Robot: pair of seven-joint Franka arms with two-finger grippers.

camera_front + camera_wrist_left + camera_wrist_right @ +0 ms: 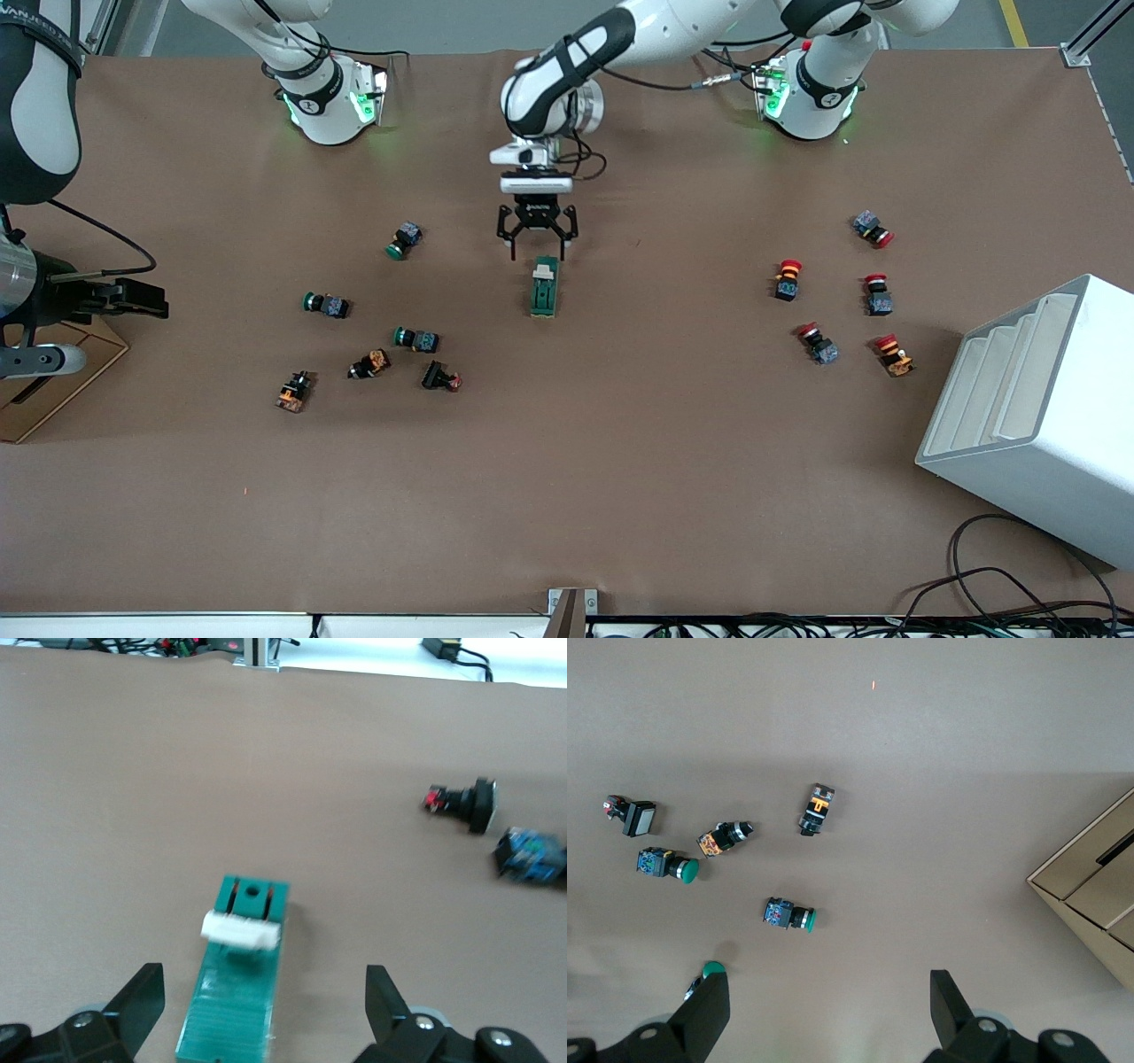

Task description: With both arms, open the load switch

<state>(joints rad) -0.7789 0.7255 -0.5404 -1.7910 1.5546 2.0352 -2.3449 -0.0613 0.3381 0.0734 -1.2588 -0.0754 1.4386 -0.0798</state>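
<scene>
Load switch [544, 287] lies ungrasped, lever apparently unmoved; left gripper [537, 240] hovers over its end, wide open, empty; right gripper [133, 298] waits open, empty.

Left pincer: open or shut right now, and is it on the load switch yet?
Open. The left pincer hangs over the end of the load switch nearest the bases; its fingers stand spread either side, not touching it.

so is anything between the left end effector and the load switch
Nothing visible. The left end effector hangs open right over the end of the load switch that lies farther from the front camera, with only bare table around it. The push buttons lie well off toward either end. The right end effector waits high over the table.
</scene>
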